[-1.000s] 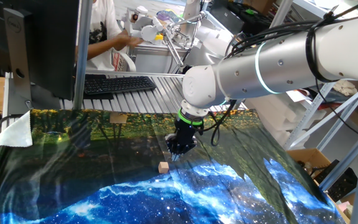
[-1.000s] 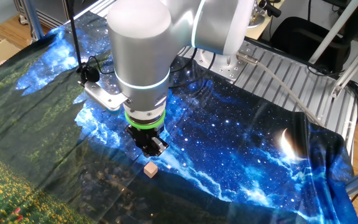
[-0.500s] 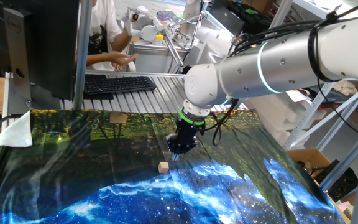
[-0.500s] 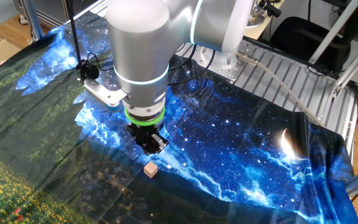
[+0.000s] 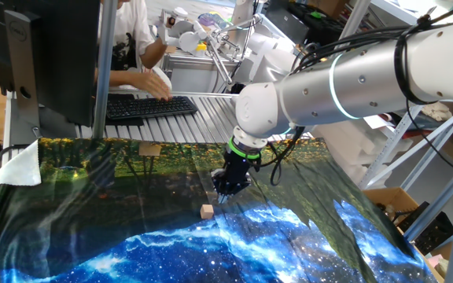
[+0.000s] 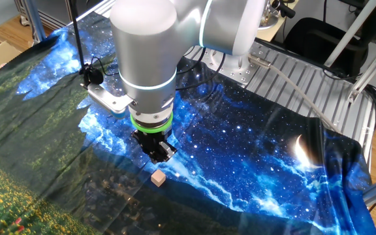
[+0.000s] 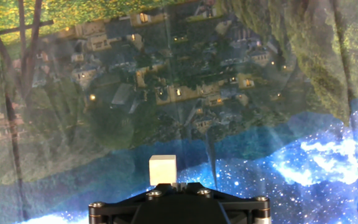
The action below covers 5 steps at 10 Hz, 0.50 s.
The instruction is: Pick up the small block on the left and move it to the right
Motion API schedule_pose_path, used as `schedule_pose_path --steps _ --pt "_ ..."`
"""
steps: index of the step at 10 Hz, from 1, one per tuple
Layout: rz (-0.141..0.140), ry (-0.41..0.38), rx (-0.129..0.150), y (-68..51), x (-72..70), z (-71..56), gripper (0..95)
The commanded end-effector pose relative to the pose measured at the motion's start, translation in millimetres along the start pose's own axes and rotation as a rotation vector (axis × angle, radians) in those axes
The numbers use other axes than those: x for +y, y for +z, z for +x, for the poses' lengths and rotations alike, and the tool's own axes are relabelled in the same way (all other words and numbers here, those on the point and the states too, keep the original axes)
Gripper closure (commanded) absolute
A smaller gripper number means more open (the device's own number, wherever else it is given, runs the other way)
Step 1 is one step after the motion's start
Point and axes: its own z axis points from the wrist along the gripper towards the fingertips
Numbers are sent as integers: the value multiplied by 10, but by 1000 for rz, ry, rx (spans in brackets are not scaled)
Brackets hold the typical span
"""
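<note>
Lying near tool (image 5: pixel 228 187): small block (image 5: pixel 206 211)

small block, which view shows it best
The hand view: the small block sits near centre, large and pale against the printed cloth, just above the gripper's black housing. Both fixed views show it only as a tiny tan cube lying on the cloth, apart from the gripper hanging above it.
</note>
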Motion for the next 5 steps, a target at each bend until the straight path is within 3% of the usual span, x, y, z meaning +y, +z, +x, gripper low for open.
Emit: schedule_pose_path --steps 1,5 --pt "6 0 -3 -2 7 -12 950" --pt "5 13 -7 -15 -2 -7 950"
